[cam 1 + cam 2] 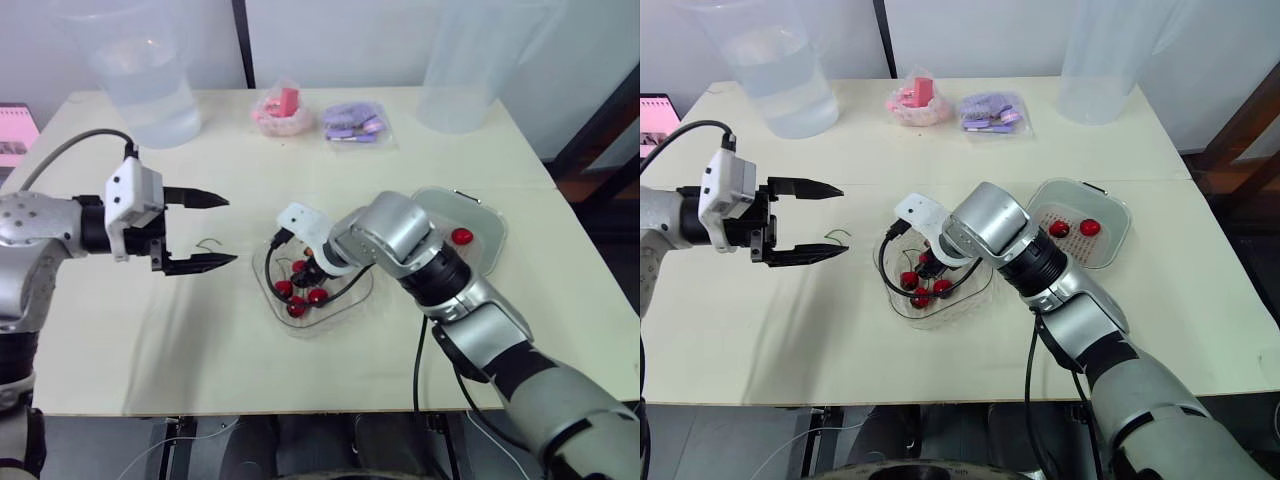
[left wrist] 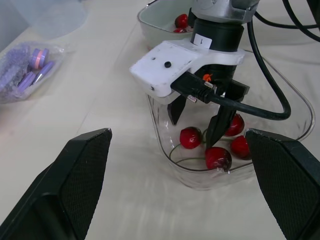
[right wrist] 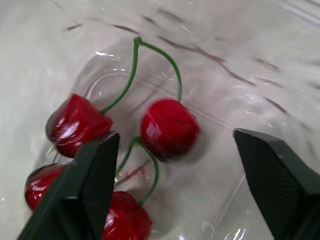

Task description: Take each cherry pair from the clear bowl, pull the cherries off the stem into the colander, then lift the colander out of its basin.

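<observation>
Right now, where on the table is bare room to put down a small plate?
The table is bare between the left gripper and its near edge, and between the pink bag, the purple bag and the clear bowl. Crowded: the right gripper inside that bowl, the colander beside it.

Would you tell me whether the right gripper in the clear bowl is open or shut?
Open: the fingers of the right gripper stand wide apart over the cherries in the clear bowl, gripping nothing.
</observation>
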